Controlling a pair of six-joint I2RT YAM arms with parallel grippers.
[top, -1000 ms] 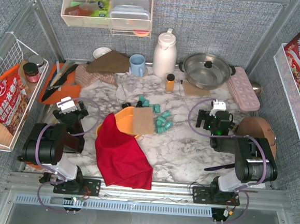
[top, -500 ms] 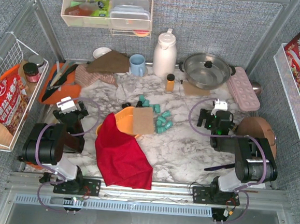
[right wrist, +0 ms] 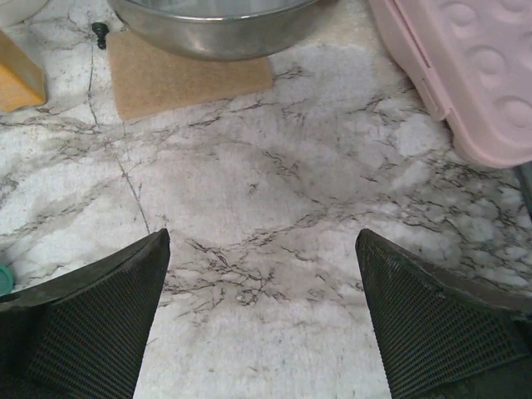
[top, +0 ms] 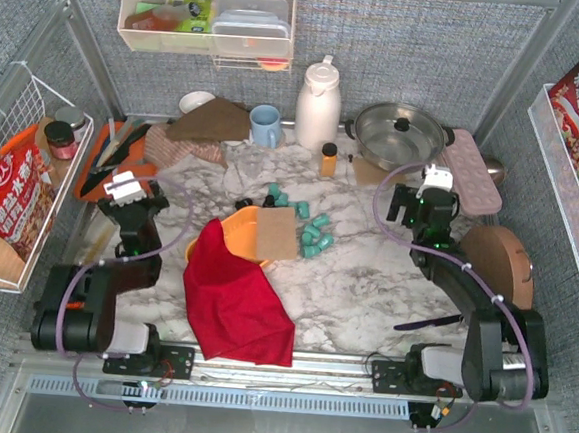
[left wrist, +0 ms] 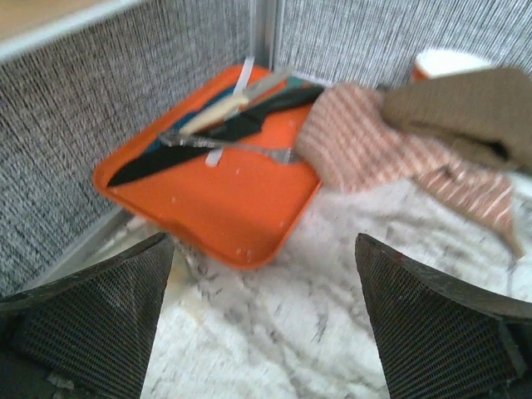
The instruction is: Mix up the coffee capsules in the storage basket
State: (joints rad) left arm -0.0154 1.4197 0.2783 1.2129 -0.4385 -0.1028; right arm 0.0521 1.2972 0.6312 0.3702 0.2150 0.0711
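brightly, evenly lit from above in the top view, with soft shadows beside the red cloth [top: 238, 303] and sheen on the steel pot [top: 396, 135]. smeared by blur across the left wrist view. crisp on the marble table [right wrist: 274, 166] in the right wrist view, dark at the right gripper [right wrist: 262, 249].

Teal coffee capsules [top: 313, 238] lie scattered just beside the orange storage basket [top: 238, 235], off its far and right sides. The basket is partly covered.
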